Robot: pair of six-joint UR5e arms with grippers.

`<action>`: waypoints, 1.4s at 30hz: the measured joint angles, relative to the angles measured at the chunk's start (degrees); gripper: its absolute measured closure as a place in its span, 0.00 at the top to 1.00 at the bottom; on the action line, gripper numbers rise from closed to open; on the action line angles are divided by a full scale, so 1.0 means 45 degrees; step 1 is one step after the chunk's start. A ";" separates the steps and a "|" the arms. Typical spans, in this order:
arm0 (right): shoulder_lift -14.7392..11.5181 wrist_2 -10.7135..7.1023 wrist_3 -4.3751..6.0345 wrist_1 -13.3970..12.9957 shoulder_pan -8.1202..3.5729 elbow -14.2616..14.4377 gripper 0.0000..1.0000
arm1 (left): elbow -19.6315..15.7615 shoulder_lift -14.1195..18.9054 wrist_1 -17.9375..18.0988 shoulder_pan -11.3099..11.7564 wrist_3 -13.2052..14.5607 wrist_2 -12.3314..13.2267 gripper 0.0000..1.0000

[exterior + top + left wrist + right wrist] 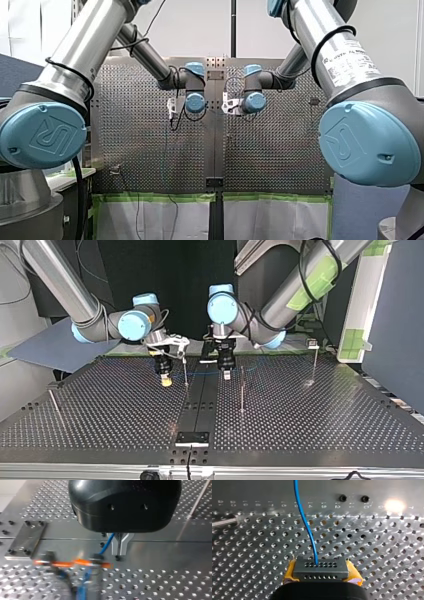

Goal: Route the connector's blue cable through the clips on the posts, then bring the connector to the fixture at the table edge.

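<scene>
In the right wrist view my right gripper (pixel 322 573) is shut on the grey connector (pixel 321 566), with a yellow pad on each side. The blue cable (pixel 305 522) rises out of the connector's top and runs away over the perforated plate. In the top view this gripper (pixel 165 381) hangs low over the table, left of a thin post (pixel 186 371). My left gripper (pixel 226 373) stands just right of that post. Its metal fingers (pixel 117 547) are together, and the blue cable (pixel 107 544) comes out at their base. A blurred orange clip (pixel 72 563) lies ahead of them.
More thin posts stand on the table (pixel 300 420): one near the middle (pixel 242 392), one at the back right with a clip on top (pixel 315 362), one at the left (pixel 55 407). A black fixture plate (pixel 192 438) sits at the near edge in the top view.
</scene>
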 joint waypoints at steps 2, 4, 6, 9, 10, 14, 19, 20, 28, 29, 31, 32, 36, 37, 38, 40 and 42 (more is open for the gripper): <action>0.0000 0.0019 -0.0011 -0.0005 -0.0003 0.0087 0.00 | -0.0008 -0.0203 0.0008 -0.0016 0.0031 0.0022 0.07; -0.0001 0.0055 -0.0023 -0.0029 -0.0015 0.0228 0.00 | -0.0020 -0.0436 0.0015 -0.0055 0.0033 0.0027 0.07; -0.0001 0.0098 -0.0042 -0.0027 -0.0027 0.0380 0.00 | -0.0024 -0.0624 0.0027 -0.0095 0.0019 0.0030 0.07; -0.0001 0.0189 -0.0048 0.0035 -0.0041 0.0553 0.00 | -0.0027 -0.0921 0.0100 -0.0167 -0.0025 0.0042 0.07; -0.0001 0.0234 -0.0047 0.0051 -0.0045 0.0604 0.00 | -0.0028 -0.1031 0.0175 -0.0195 -0.0055 0.0053 0.07; -0.0002 0.0437 -0.0056 0.0007 -0.0053 0.0900 0.00 | -0.0031 -0.1349 0.0429 -0.0311 -0.0139 0.0112 0.07; -0.0002 0.0537 -0.0061 0.0042 -0.0069 0.1065 0.00 | -0.0108 -0.1559 0.0602 -0.0470 -0.0201 0.0093 0.07; -0.0002 0.0552 -0.0061 0.0074 -0.0069 0.1075 0.00 | -0.0131 -0.1569 0.0638 -0.0502 -0.0206 0.0084 0.07; -0.0104 0.0658 -0.0195 0.0489 -0.0001 0.1100 0.00 | -0.0482 -0.1585 0.0870 -0.0674 -0.0216 -0.0007 0.07; -0.0144 0.0659 -0.0223 0.0544 0.0011 0.1105 0.00 | -0.0534 -0.1586 0.0899 -0.0695 -0.0216 -0.0011 0.07; -0.0274 0.0692 -0.0269 0.0608 0.0028 0.1181 0.00 | -0.0646 -0.1587 0.0954 -0.0742 -0.0216 -0.0016 0.07; -0.0340 0.0716 -0.0278 0.0602 0.0027 0.1242 0.00 | -0.0719 -0.1588 0.0999 -0.0782 -0.0216 -0.0019 0.07; -0.0703 0.0830 -0.0270 0.0422 0.0023 0.1610 0.00 | -0.0888 -0.1588 0.1118 -0.0931 -0.0244 -0.0022 0.07; -0.0799 0.0846 -0.0261 0.0375 0.0024 0.1706 0.00 | -0.0912 -0.1588 0.1126 -0.0965 -0.0247 -0.0022 0.07; -0.0897 0.0856 -0.0246 0.0333 0.0026 0.1807 0.00 | -0.0935 -0.1588 0.1125 -0.1014 -0.0250 -0.0022 0.07; -0.1126 0.0870 -0.0194 0.0237 0.0021 0.2037 0.00 | -0.0977 -0.1588 0.1117 -0.1114 -0.0253 -0.0025 0.07; -0.1351 0.0876 -0.0135 0.0128 0.0013 0.2264 0.00 | -0.1012 -0.1588 0.1120 -0.1176 -0.0260 -0.0035 0.07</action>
